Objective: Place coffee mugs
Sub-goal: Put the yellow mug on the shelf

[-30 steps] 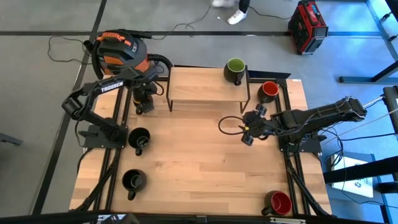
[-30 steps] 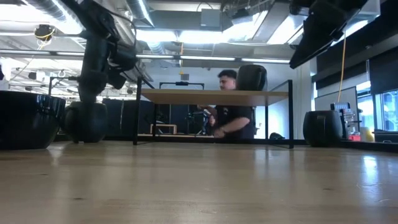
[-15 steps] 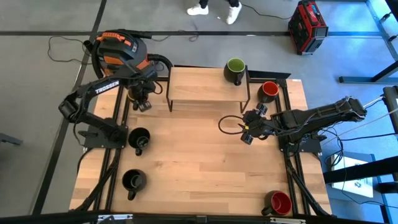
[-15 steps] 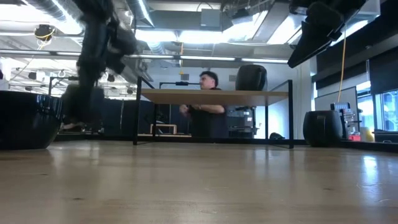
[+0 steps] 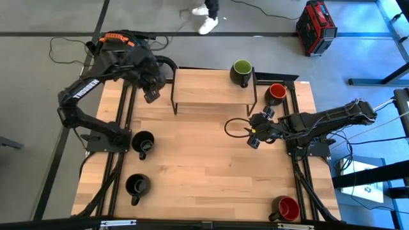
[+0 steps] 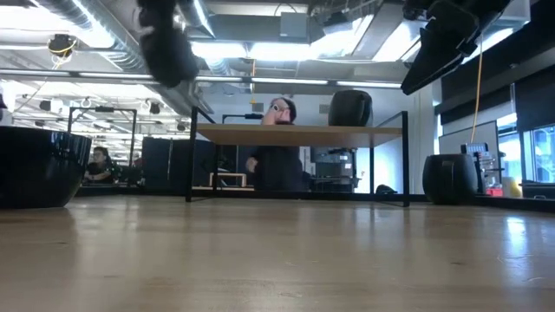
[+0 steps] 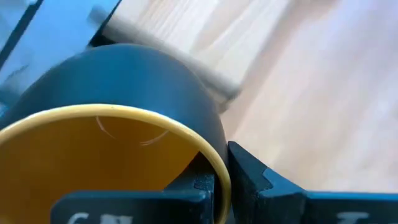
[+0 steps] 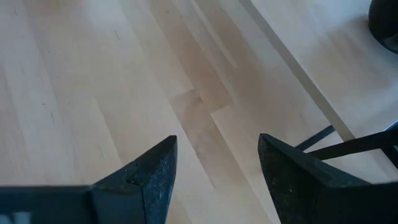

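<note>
A: Where is the left gripper (image 5: 152, 89) sitting compared with a second ago?

B: It was down at the table by the rear left corner then; it is now hanging higher, close to the left end of the raised wooden shelf (image 5: 208, 89). Its jaws have closed, and they are clamping the rim of the yellow-orange mug (image 7: 118, 155), one finger inside, one outside.

A: So that mug is off the table (image 5: 204, 172)?

B: Yes. In the low view the mug (image 6: 169, 52) is showing as a dark blur high up, where a second ago it was standing on the wood.

A: And the right gripper (image 5: 250, 135)?

B: Unchanged, hovering just in front of the shelf with its fingers (image 8: 140, 174) spread apart and holding nothing.

A: The other mugs?

B: They are staying put: the green-lined mug (image 5: 241, 72) on the shelf, a red-lined mug (image 5: 275, 94) beside the shelf's right end, another red-lined mug (image 5: 286, 208) at the front right corner, and two black mugs (image 5: 142, 144) near the left edge.

A: Anything else different?

B: The person (image 6: 273, 156) beyond the table is standing further left
</note>
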